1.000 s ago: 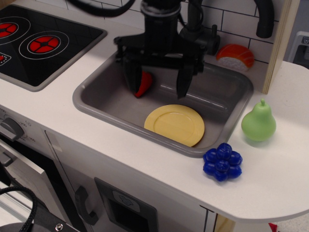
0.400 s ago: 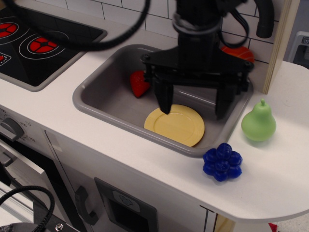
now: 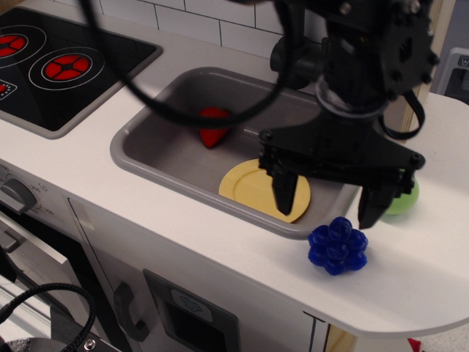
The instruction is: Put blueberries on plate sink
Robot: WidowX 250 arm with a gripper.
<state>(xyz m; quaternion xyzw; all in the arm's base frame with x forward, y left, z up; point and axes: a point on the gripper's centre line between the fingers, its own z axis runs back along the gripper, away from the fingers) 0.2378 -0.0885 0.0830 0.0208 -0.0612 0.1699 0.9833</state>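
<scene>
While poised above the sink's near right corner, gripper (image 3: 330, 199) noted with fingers spread apart, nothing clamped between them. Blueberries (image 3: 338, 246) found resting on white counter (image 3: 410, 271), near and just right of sink (image 3: 146, 150), below the gripper's right finger. Plate (image 3: 253, 187) lying flat inside sink, strawberry (image 3: 213, 127) further left; pear (image 3: 405, 198) mostly hidden behind gripper.

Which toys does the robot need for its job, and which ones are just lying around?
Needed: blueberries, yellow plate, grey sink, open gripper.

Just lying around: red strawberry, green pear, black stovetop.
</scene>
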